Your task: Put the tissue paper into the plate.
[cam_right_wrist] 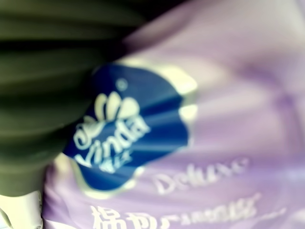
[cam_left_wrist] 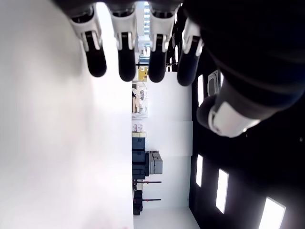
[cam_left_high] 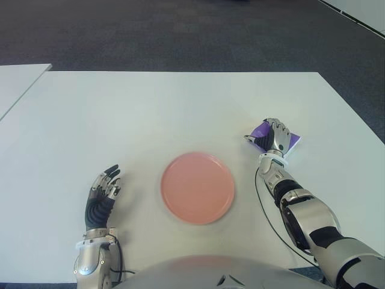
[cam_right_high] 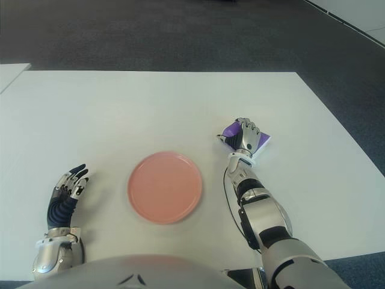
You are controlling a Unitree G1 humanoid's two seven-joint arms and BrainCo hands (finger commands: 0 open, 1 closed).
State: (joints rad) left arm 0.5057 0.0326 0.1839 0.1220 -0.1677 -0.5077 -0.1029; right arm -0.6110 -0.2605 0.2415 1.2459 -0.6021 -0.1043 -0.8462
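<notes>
Sitting on the white table [cam_left_high: 180, 108] are just two things: one pink plate [cam_left_high: 197, 188] and one purple tissue pack [cam_left_high: 291, 142]. There are two robot hands too, one on each side of the plate.

The right hand [cam_left_high: 275, 138] is on top of the tissue pack, far out to the right of the plate. Its fingers [cam_right_high: 246, 127] bend down over the pack and cover most of it. Only the purple corners stick out on both sides of the fingers, and a white edge shows by the wrist. The pack lies on the table, well apart from the plate. I cannot tell if the fingers are squeezing it tight or only lying on it.

Up close in the right wrist view, the tissue pack [cam_right_wrist: 200, 143] fills almost everything. It has a dark blue badge with white letters that say "Vinda". Below that is the word "Deluxe" in white. Under that are more white signs, too fuzzy to read. A dark part of the hand crosses one corner.

The left hand [cam_left_high: 103, 194] shows to the left of the plate, close to the robot's body. Its four fingers [cam_left_wrist: 126, 52] point out straight, a little apart, with the thumb off to one side. They hold nothing.

The plate has nothing in it.
</notes>
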